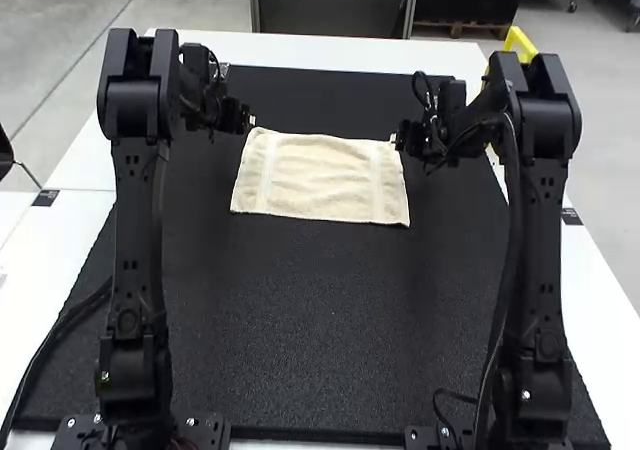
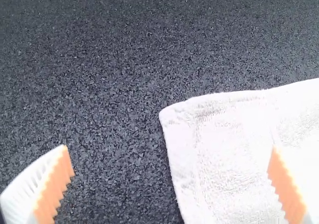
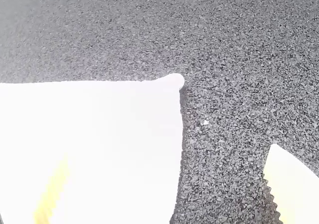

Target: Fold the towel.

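A cream towel lies spread on the black mat, its long sides running across. My left gripper is over its far left corner and my right gripper at its far right corner. In the left wrist view, my left gripper stands open, with the corner of the towel between and below its fingers. In the right wrist view, my right gripper is open too, with the other corner of the towel between its fingers; neither holds cloth.
The black mat stretches from the towel toward the arm bases. White table surface borders it at the back and sides. A dark cable runs beside the left arm.
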Robot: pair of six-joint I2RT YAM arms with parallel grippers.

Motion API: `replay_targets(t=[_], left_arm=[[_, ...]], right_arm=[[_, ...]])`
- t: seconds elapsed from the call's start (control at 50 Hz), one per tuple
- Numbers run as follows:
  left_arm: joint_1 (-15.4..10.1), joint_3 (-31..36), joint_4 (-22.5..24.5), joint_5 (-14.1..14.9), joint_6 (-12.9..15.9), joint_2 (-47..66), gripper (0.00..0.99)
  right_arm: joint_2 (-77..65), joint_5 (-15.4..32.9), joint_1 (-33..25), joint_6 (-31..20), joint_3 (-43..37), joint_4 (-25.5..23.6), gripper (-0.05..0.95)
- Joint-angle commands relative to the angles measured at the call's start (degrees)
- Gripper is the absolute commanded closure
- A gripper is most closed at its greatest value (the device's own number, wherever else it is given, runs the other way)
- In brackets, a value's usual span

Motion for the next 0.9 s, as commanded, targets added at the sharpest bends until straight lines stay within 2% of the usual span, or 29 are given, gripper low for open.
replay_targets(t=[0.0,0.2,0.52,0.88], left_arm=[[-0.5,4.3,-2.2,0.0,0.5,2.3,0.079],[-0.8,9.6,-8.8,1.0,0.4,4.8,0.093],[-2.0,15.7,-14.4,1.6,0.4,8.2,0.093],[-2.0,16.3,-14.7,1.8,0.6,9.1,0.093]], right_arm=[[0.9,-0.7,0.3,-0.8,2.5,0.0,0.00],[1.8,-0.6,0.4,-0.8,4.4,-0.3,0.00],[3.0,-0.7,0.1,-0.9,7.0,-1.7,0.00],[4.7,-0.8,0.6,-0.5,8.5,-2.5,0.00]])
